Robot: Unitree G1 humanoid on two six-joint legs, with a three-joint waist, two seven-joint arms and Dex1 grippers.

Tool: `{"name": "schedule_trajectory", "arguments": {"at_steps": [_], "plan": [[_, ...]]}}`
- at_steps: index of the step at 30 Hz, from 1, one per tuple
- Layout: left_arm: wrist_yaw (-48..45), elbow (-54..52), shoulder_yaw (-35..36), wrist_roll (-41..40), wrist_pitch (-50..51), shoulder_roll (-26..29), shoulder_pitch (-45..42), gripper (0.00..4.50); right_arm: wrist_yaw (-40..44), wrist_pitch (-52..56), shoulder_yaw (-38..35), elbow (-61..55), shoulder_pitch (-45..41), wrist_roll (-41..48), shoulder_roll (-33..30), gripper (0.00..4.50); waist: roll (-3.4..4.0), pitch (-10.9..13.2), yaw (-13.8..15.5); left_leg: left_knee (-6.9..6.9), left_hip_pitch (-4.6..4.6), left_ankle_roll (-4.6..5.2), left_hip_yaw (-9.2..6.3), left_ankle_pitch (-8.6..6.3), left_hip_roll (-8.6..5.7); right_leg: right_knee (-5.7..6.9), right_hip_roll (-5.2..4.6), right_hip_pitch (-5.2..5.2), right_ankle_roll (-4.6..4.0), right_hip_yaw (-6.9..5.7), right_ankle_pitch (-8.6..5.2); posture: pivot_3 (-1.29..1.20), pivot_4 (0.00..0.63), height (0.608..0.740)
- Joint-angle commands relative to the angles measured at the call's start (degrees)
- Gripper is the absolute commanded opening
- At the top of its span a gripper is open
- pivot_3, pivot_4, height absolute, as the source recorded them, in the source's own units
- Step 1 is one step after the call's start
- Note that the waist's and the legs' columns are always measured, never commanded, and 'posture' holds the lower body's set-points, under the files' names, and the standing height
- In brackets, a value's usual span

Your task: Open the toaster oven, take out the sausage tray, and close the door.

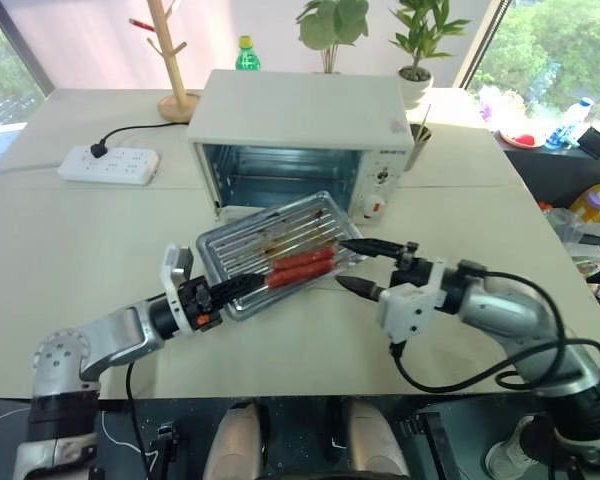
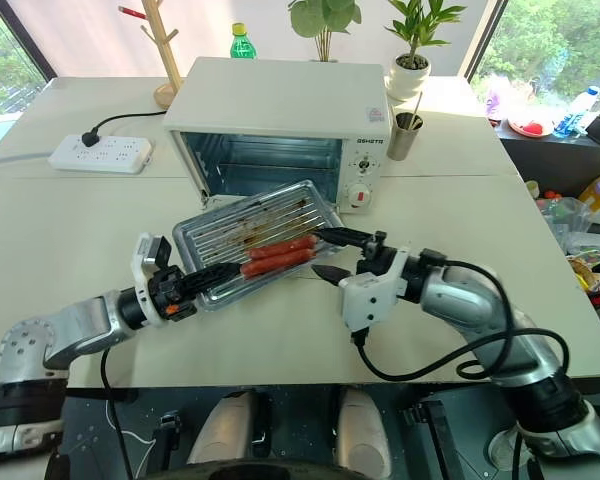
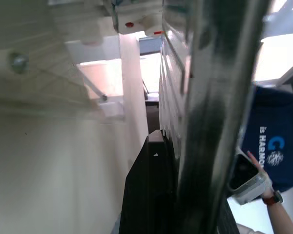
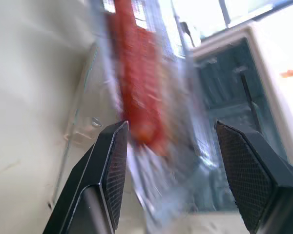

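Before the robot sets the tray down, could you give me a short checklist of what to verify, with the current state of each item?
1. Left gripper shut on the sausage tray: ok.
2. Right gripper open beside the tray: ok.
3. Tray out of the toaster oven: ok.
4. Both sausages on the tray: ok.
5. Tray level: not ok, tilted.
6. Door closed: not ok, open.

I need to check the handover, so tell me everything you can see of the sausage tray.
The sausage tray is a shallow, shiny metal rectangle with a wire rack and two red sausages near its front edge. It is tilted, out in front of the open toaster oven. The left gripper is shut on its near-left edge; the right gripper stands open at its right end.
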Motion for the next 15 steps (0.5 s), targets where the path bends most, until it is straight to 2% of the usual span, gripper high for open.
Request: {"name": "schedule_trajectory", "arguments": {"at_steps": [1, 8, 15], "plan": [[-0.3, -5.0, 4.5, -1.3, -2.0, -1.6, 3.5, 0.00, 2.0, 6.0, -5.6, -2.6, 1.8, 7.9, -1.3, 2.85, 0.00, 0.0, 0.0, -0.01, 0.00, 0.00, 0.00, 0.00, 0.00, 0.00, 0.00, 0.00, -0.08, 0.00, -0.05, 0.00, 0.150, 0.717], [0.6, -14.9, 7.6, -1.3, -8.0, -6.7, 15.1, 0.00, 5.1, 22.0, -9.8, -0.6, 3.6, 19.2, -1.2, 2.85, 0.01, 0.0, 0.0, -0.02, -0.01, 0.03, 0.00, -0.02, 0.06, -0.05, -0.02, 0.00, -0.15, 0.00, -0.08, 0.00, 0.150, 0.717], [1.5, -27.4, 8.9, -1.3, -19.2, -13.8, 28.7, 0.00, 7.5, 34.0, -8.0, 6.7, -0.1, 24.3, 0.1, 2.85, 0.03, 0.0, 0.0, -0.02, -0.03, 0.09, 0.03, -0.07, 0.08, -0.13, -0.12, 0.00, -0.25, 0.00, -0.14, 0.00, 0.150, 0.717]]}}
